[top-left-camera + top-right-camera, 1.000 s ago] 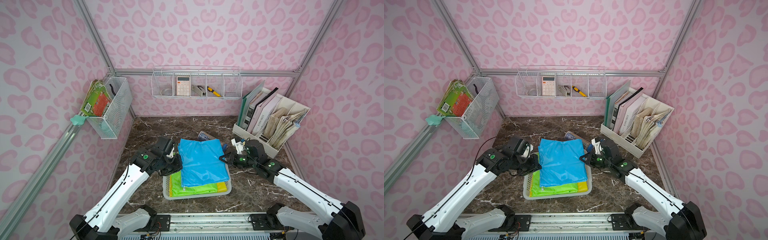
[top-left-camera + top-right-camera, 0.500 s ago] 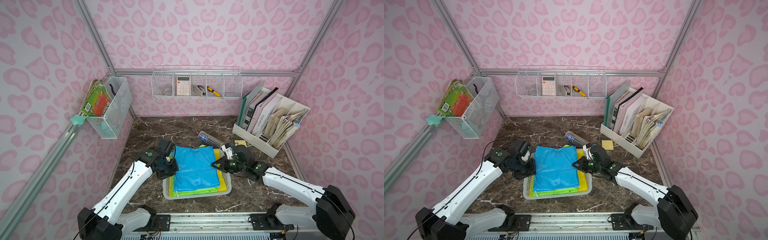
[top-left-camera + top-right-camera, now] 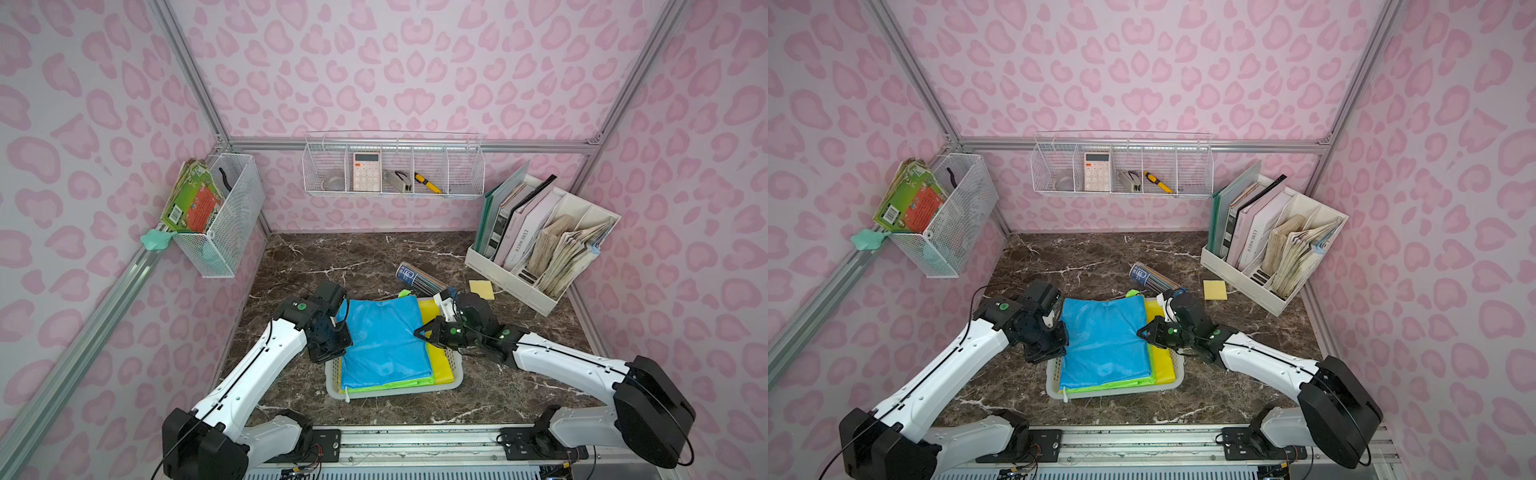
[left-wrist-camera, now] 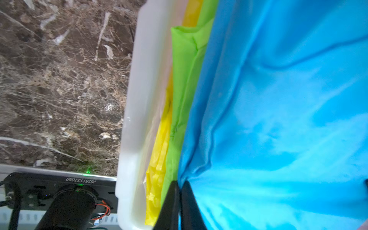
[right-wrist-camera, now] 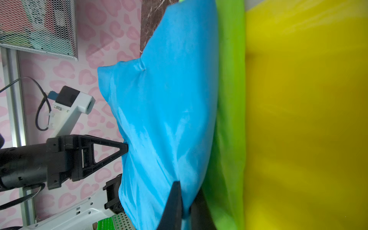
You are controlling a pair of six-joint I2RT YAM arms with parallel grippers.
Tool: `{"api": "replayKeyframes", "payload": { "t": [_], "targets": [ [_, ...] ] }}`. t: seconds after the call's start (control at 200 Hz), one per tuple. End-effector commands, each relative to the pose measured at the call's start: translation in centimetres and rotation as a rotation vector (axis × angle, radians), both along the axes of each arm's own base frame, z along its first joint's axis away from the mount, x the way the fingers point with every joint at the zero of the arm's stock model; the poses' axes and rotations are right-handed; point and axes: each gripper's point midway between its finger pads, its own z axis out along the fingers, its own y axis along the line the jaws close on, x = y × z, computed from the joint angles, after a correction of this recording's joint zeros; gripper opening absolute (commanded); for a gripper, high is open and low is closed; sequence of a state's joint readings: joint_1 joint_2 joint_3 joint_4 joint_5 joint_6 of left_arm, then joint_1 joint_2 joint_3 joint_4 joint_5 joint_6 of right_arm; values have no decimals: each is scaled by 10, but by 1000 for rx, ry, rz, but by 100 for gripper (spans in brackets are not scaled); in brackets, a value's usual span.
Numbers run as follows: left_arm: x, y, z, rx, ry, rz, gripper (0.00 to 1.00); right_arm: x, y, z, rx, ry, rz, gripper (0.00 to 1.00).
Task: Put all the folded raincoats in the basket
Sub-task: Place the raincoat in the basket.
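writing: not much legible. "JG251122050" sits upside down on the black plate [image 4: 39, 185] in the left wrist cam. One book spine in the file holder [image 3: 540, 257], right of frame, starts "LAME", rest too small. There's a barcode on the green book [image 3: 191, 199], upper left.
raincoat: blue raincoat [image 3: 382, 336] is centre frame in both top views, lying in the basket [image 3: 399, 392] on top of a green one [image 3: 386, 384] and a yellow one [image 3: 442, 361].
L side: my left gripper [image 4: 180, 199] is at the blue's left edge, fingers a thin slit apart w/ the hem running in. Can't tell if it's pinched or loose.
R side: my right gripper [image 5: 186, 205] is clamped on the blue's right edge, cloth betw the fingers.
edges: blue sits toward the basket's left. A yellow strip is bare on the right, and a green lip peeks out at the near rim.
room: bare table [image 3: 332, 257] behind the basket up to the back wall. A pencil tube [image 3: 419, 280] lies just past the far rim, w/ a sticky pad [image 3: 482, 289] near it.
materials: basket is white plastic w/ holes and a flared rim. Coats are thin, smooth, lightly wrinkled. Table is dark brown marble w/ white veins.
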State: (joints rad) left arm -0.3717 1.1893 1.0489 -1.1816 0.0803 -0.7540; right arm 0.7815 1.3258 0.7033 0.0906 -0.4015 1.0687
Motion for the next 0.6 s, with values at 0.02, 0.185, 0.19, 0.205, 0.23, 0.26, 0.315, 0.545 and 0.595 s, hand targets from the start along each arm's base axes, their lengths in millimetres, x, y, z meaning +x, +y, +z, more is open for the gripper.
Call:
{"api": "replayKeyframes", "payload": {
  "t": [0.02,0.185,0.19,0.205,0.23,0.26,0.315,0.545,0.595],
  "targets": [
    [-13,29,2,151,43,12,30,3,-10,-11,-57,3,-36,15],
    [-11,31,25,156,3,0,47,10,-13,10,-87,-65,-27,44],
    [-11,31,26,156,3,0,48,10,-13,11,-87,-68,-26,45],
    [-11,32,28,157,-4,-1,48,10,-14,13,-88,-75,-26,47],
    [-9,32,34,155,-17,-1,48,11,-14,17,-85,-84,-25,49],
    [-8,31,39,150,-29,-3,48,11,-14,19,-81,-88,-24,50],
    [-5,26,47,116,-57,-15,45,11,-15,23,-70,-87,-22,49],
    [4,-6,40,-43,-63,-65,37,1,-15,8,-58,-20,-25,44],
    [4,-8,37,-44,-38,-62,36,-3,-14,6,-52,-11,-22,43]
  ]
}}
